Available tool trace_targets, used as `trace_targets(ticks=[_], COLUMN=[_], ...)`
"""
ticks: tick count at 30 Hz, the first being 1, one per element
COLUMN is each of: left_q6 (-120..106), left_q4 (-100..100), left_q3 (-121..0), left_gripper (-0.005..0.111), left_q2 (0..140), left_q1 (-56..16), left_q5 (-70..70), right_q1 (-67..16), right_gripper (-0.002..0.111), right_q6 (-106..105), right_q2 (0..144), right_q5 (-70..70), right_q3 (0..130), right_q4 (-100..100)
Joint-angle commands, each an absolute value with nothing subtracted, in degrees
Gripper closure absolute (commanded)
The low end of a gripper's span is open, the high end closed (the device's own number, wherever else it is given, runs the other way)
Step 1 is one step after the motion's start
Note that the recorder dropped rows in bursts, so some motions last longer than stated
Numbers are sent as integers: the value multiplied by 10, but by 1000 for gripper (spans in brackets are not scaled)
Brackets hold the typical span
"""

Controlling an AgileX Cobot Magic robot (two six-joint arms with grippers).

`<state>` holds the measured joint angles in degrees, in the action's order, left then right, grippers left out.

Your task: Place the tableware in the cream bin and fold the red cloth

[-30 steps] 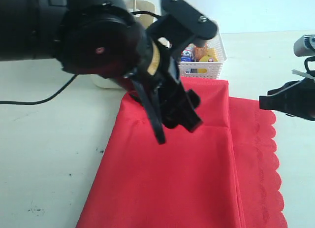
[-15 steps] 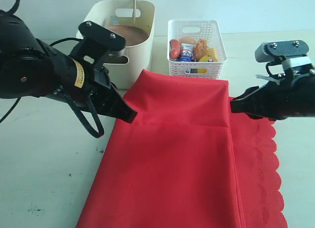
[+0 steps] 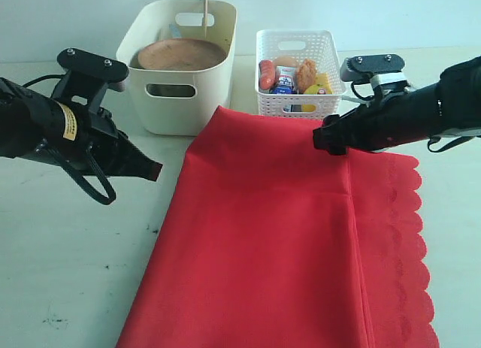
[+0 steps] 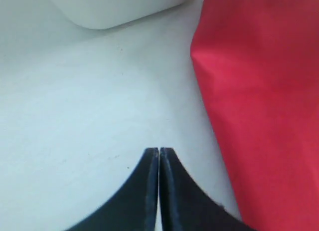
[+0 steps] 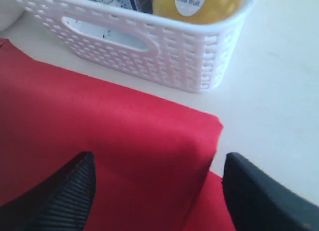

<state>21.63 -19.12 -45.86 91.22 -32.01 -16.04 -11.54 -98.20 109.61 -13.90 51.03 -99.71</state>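
The red cloth (image 3: 278, 235) lies folded over itself, its scalloped edge (image 3: 421, 250) showing on the right. The cream bin (image 3: 180, 100) at the back holds the round brown wooden plate (image 3: 180, 53) and an upright chopstick (image 3: 204, 8); other tableware is hidden. My left gripper (image 3: 154, 171) is shut on nothing, over bare table just left of the cloth's edge (image 4: 259, 91), fingertips together (image 4: 159, 152). My right gripper (image 3: 328, 141) hangs open over the fold's far right corner (image 5: 199, 126), and in the right wrist view that gripper (image 5: 157, 173) has cloth between its spread fingers.
A white lattice basket (image 3: 301, 85) with food items, among them a lemon (image 5: 199, 4), stands right of the bin, just beyond the cloth's far edge. The bin's base (image 4: 114, 6) is close ahead of the left gripper. A black cable runs behind the left arm.
The left arm has pulled back to the left, off the cloth and out from the camera. The right arm has moved left to the fold's far right corner.
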Motion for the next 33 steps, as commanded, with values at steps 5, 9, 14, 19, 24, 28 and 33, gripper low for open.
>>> trace_targets(ticks=[5,9,14,19,24,28,33], left_q6=[216,215,215,215,215,215,215], left_q4=[-195,-198,-200,-200,-200,-200,-200], left_q3=[-456,-456,-456,-456,-456,-456,-456], left_gripper=[104,104,104,104,104,104,104], left_q2=[907,907,907,907,907,907,907], left_q1=[-318,-318,-318,-318,-318,-318,-318], left_q5=[-146,-146,-146,-146,-146,-149,-154], right_q1=[-116,-116,-116,-116,-112,-89,-69], right_gripper=[79,108,108,108,108,108,108], right_q6=[-1000,-999,-999,-881,-539,-190,129], right_q2=[1121,1117,1060,938,838,816,844], right_q5=[-149,-149,-151,-151,-170,-208,-234], right_q3=[533,530,499,455,427,427,426], right_q4=[-999,-999,-999,-905,-554,-219,46])
